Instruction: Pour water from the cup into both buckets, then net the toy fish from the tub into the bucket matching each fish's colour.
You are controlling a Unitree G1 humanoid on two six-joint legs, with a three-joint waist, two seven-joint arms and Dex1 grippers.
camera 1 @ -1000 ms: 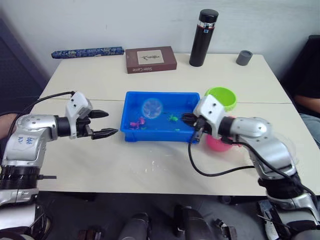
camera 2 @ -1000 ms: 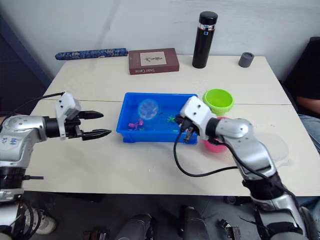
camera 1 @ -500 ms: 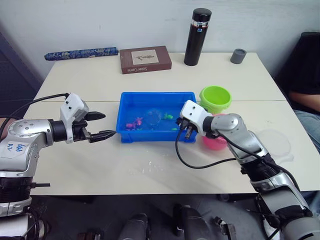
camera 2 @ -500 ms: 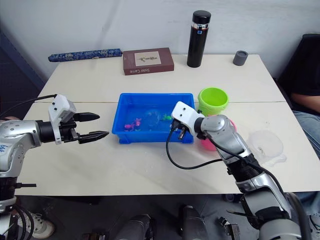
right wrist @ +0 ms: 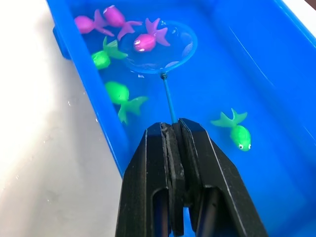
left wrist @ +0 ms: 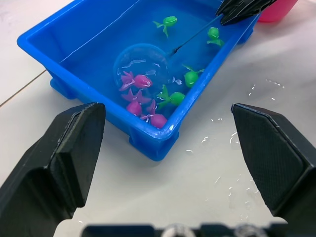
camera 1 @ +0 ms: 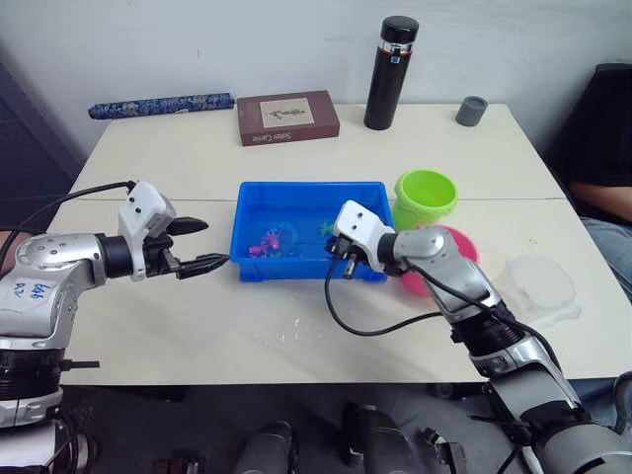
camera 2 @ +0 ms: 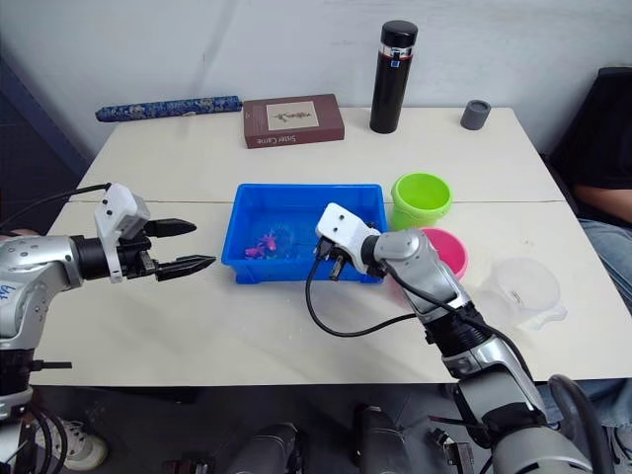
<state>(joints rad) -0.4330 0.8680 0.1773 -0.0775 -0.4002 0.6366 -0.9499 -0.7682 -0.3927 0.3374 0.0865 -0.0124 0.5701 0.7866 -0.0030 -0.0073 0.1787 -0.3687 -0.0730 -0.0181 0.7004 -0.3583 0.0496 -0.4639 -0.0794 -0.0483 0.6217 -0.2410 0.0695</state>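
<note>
The blue tub (camera 1: 259, 269) stands mid-table and holds several green and pink toy fish. My right gripper (camera 1: 339, 255) reaches over its near right corner, shut on the net's thin handle. The net (right wrist: 160, 47) lies in the water with a pink fish (right wrist: 145, 42) inside its ring; green fish (right wrist: 121, 96) float beside it. My left gripper (camera 1: 212, 244) hovers open, left of the tub, holding nothing. The lime green bucket (camera 1: 427, 196) and the pink bucket (camera 1: 456, 245) stand right of the tub. The clear cup (camera 1: 538, 286) sits further right.
At the table's back stand a black flask (camera 1: 385, 74), a grey cap (camera 1: 472, 111), a brown book (camera 1: 287, 118) and a blue patterned roll (camera 1: 163, 104). A seated person (camera 1: 607, 158) is at the right edge. Water drops (camera 1: 296, 331) lie in front of the tub.
My right gripper has moved left along the tub and carried the net toward the pink fish at the tub's left. The left gripper has stayed put, open. The camera shifted early on.
</note>
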